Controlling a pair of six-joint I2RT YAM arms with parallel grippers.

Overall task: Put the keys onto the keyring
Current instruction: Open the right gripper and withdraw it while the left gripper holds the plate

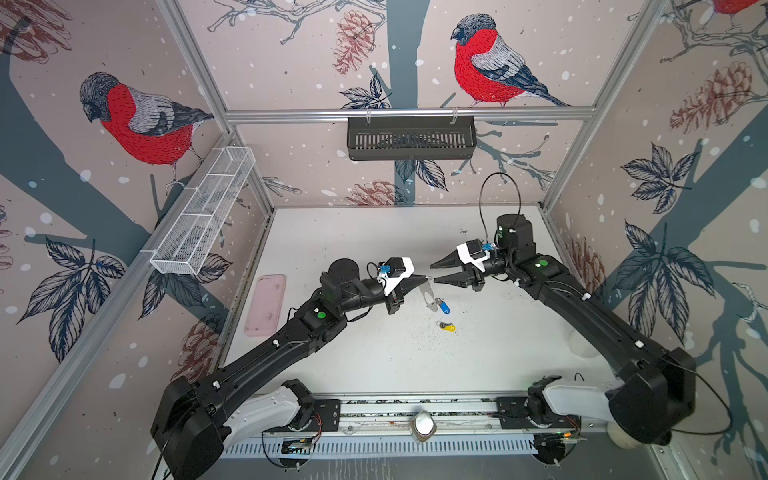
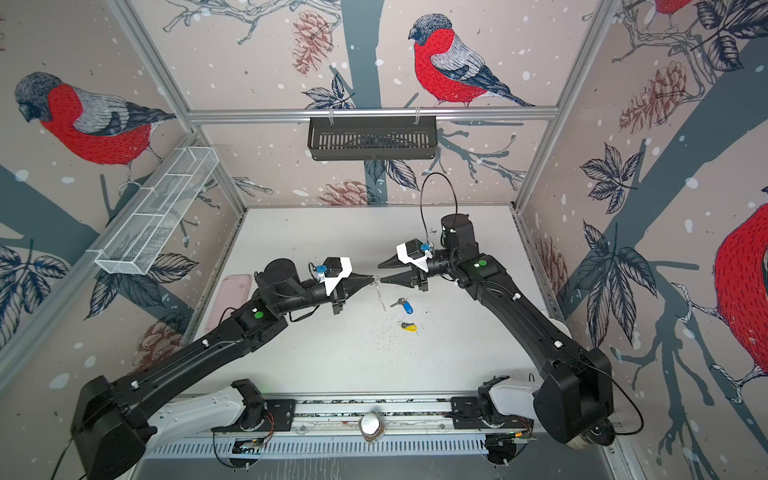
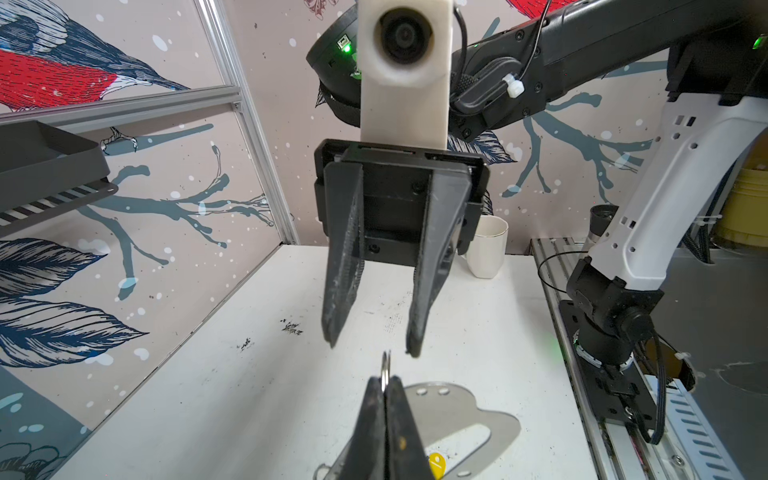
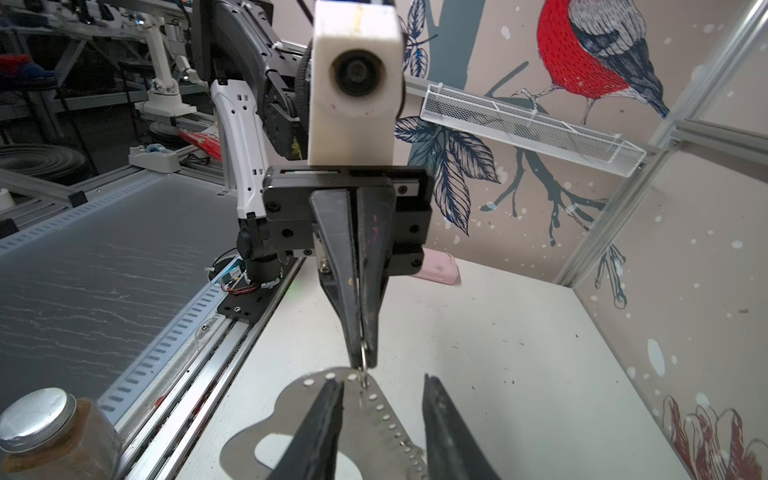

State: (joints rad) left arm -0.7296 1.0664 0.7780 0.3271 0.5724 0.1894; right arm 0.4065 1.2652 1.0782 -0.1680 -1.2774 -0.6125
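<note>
Left gripper (image 1: 428, 277), mid-bench: jaws pinched tight on a small ring (image 3: 386, 365) of the keyring (image 1: 428, 295), plate dangling beneath. Right gripper (image 1: 433, 273), just right of that ring: jaws part open, holding nothing. Blue key (image 1: 444, 306) and yellow key (image 1: 448, 327) flat on the bench (image 1: 374, 353), nearer, off the keyring.

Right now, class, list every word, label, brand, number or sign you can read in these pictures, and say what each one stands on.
No text can be read.
Blue key tag and yellow key tag: too small to show any lettering.
Keyring: only holes, no marking.
Jar: no label visible.
Red item off the table: pale marks, too blurred to read.
</note>
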